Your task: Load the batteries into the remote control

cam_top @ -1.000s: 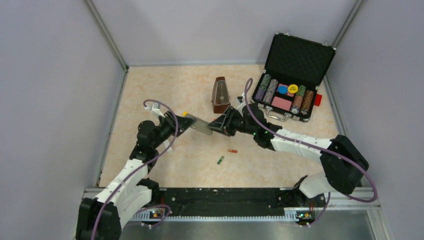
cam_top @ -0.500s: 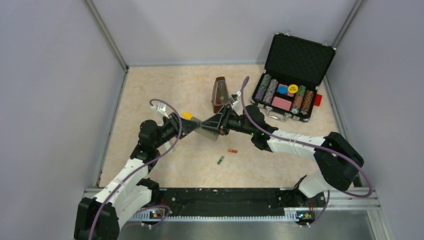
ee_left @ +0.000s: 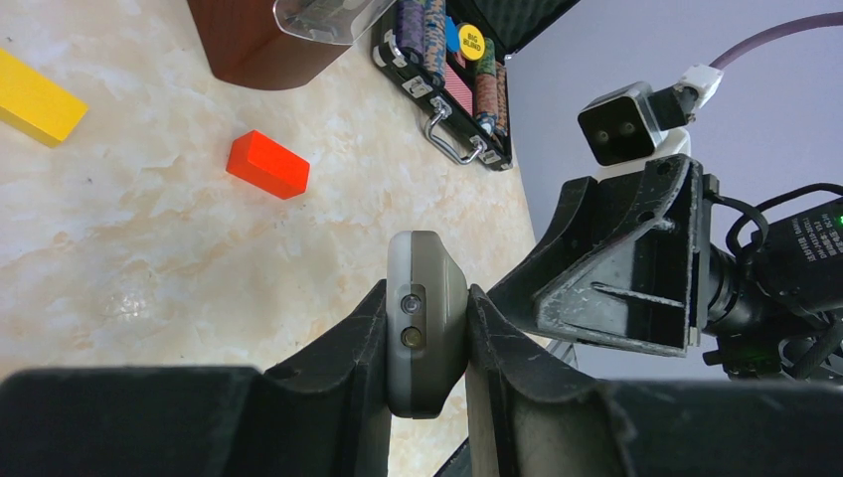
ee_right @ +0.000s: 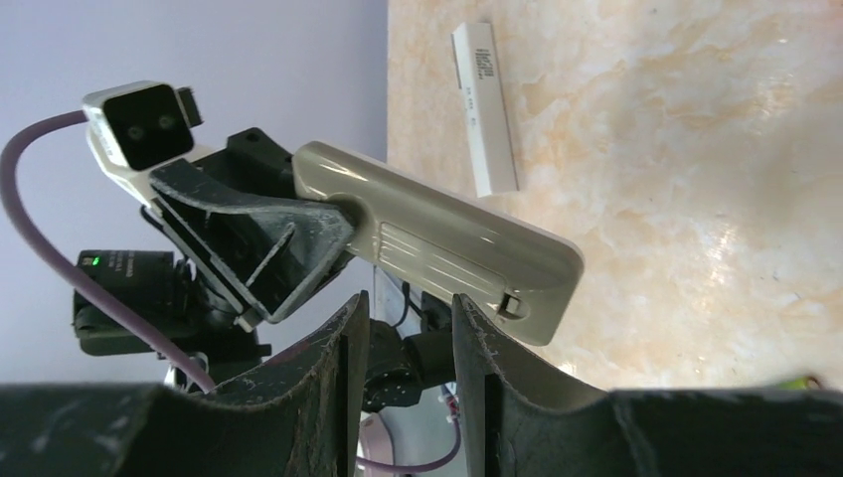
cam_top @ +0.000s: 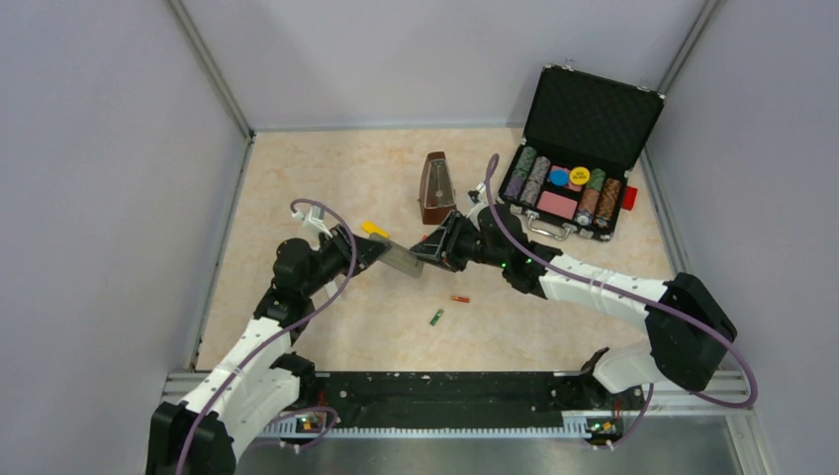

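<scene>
The grey remote control (cam_top: 404, 261) hangs above the table, with my left gripper (cam_top: 381, 253) shut on one end of it. The left wrist view shows that end (ee_left: 425, 338) pinched between the fingers. In the right wrist view the remote control (ee_right: 437, 243) shows its ribbed cover side, latch (ee_right: 512, 303) at the free end. My right gripper (ee_right: 408, 338) stands open at that free end, one fingertip (ee_right: 467, 308) by the latch, nothing between its fingers. The red-orange battery (cam_top: 460, 298) and the green battery (cam_top: 435, 317) lie on the table below.
A brown metronome (cam_top: 435, 188) stands just behind the grippers. An open black case of poker chips (cam_top: 569, 183) sits at the back right. A yellow block (ee_left: 35, 97), a red block (ee_left: 267, 165) and a white bar (ee_right: 485, 107) lie on the table.
My right gripper pushed in against the remote's free end half a second ago, then drew back a little, with its jaws slightly wider. The left gripper kept hold of the remote.
</scene>
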Robot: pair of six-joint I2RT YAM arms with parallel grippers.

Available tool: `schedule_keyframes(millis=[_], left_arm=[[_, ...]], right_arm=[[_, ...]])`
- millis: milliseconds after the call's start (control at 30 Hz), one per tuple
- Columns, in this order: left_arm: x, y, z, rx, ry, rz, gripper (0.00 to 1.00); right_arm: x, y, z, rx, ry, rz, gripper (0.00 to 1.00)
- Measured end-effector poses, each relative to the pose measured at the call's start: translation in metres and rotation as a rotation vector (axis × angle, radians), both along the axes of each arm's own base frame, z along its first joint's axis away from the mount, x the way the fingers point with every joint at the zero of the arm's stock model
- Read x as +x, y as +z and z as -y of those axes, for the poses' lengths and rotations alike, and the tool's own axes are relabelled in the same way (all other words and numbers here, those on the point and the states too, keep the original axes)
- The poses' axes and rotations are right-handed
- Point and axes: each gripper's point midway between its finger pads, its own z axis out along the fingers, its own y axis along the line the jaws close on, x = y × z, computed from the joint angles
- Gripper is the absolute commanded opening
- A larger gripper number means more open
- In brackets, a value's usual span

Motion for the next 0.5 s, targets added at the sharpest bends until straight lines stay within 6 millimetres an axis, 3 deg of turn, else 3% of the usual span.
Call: schedule_keyframes(millis=[500], left_arm=[[0.001,-0.002,0.001,0.002,-0.003,-0.007,0.0]], right_arm=[[0.0,-0.022,0.007,-0.075,-0.029,-0.058,0.36]])
